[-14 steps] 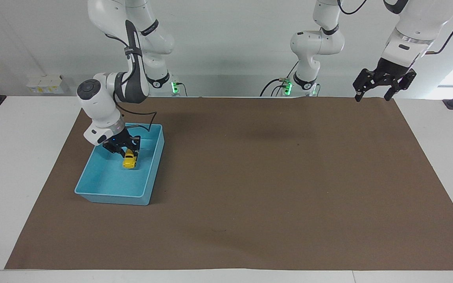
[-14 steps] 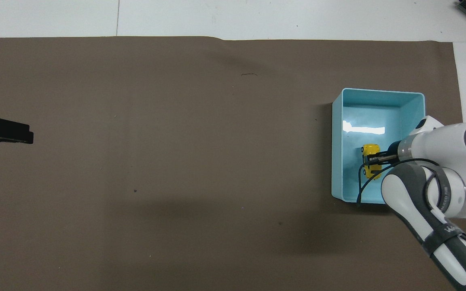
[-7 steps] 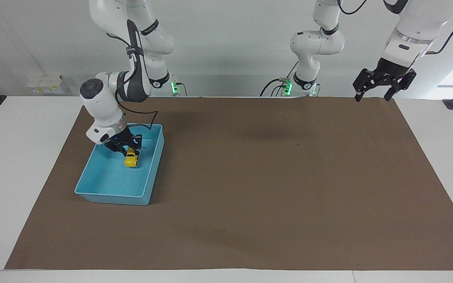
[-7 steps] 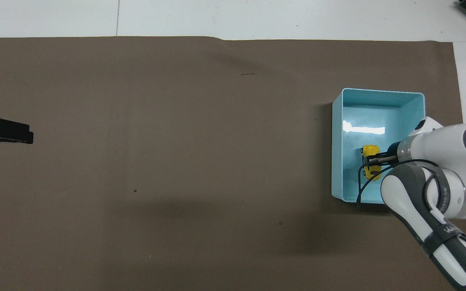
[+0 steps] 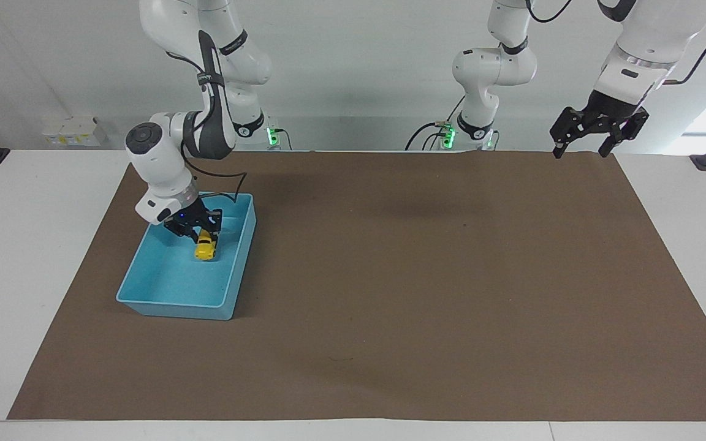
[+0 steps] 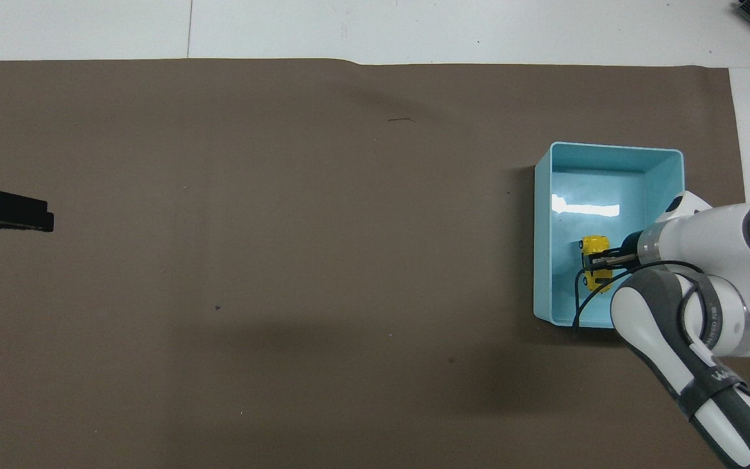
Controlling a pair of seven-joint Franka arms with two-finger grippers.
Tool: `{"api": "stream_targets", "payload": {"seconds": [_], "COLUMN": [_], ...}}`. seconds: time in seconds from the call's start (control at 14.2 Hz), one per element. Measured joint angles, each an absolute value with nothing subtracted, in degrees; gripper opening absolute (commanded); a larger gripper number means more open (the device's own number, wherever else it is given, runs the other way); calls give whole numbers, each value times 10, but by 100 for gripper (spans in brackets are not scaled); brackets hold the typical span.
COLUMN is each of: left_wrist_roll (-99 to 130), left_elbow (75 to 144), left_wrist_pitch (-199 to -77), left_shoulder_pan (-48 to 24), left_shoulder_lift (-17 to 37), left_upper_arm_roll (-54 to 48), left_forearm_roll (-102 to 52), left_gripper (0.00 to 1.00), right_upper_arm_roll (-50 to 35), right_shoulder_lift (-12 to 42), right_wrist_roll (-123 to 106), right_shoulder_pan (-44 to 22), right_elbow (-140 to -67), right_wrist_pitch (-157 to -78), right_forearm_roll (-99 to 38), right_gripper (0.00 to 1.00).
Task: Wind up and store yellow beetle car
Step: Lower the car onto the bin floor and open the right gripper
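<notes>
The yellow beetle car [image 5: 205, 247] is inside the light-blue bin [image 5: 172, 308], just above its floor, in the part of the bin nearer to the robots. My right gripper [image 5: 201, 236] reaches down into the bin and is shut on the car. In the overhead view the car [image 6: 593, 251] shows between the dark fingers, partly covered by the right gripper [image 6: 603, 262] and its wrist. My left gripper [image 5: 580, 150] is open and empty, held high over the mat's corner at the left arm's end, where it waits.
The bin [image 6: 609, 148] stands on a brown mat [image 5: 420, 275] at the right arm's end of the table. The left gripper's tip [image 6: 23, 212] shows at the edge of the overhead view. White table surface [image 5: 34, 245] surrounds the mat.
My right gripper has hardly moved, with the car still in it. The left arm has not moved.
</notes>
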State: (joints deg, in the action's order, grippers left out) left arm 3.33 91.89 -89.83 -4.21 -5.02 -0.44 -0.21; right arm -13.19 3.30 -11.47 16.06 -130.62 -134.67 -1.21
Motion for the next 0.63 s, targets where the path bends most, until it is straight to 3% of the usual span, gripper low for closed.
{"api": "stream_targets", "payload": {"seconds": [0.63], "left_wrist_roll": [33], "left_elbow": [919], "left_wrist_pitch": [-898], "left_shoulder_pan": [-42], "left_shoulder_lift": [-50], "left_upper_arm_roll": [-4], "left_forearm_roll": [-2], "left_gripper": [100], "right_upper_arm_roll": [-134], "right_shoulder_lift": [37], "right_wrist_roll": [-114], "right_shoulder_pan": [149], "right_elbow": [-1262], "right_wrist_pitch": [-1332], "right_forearm_roll": [-12], "right_gripper": [100]}}
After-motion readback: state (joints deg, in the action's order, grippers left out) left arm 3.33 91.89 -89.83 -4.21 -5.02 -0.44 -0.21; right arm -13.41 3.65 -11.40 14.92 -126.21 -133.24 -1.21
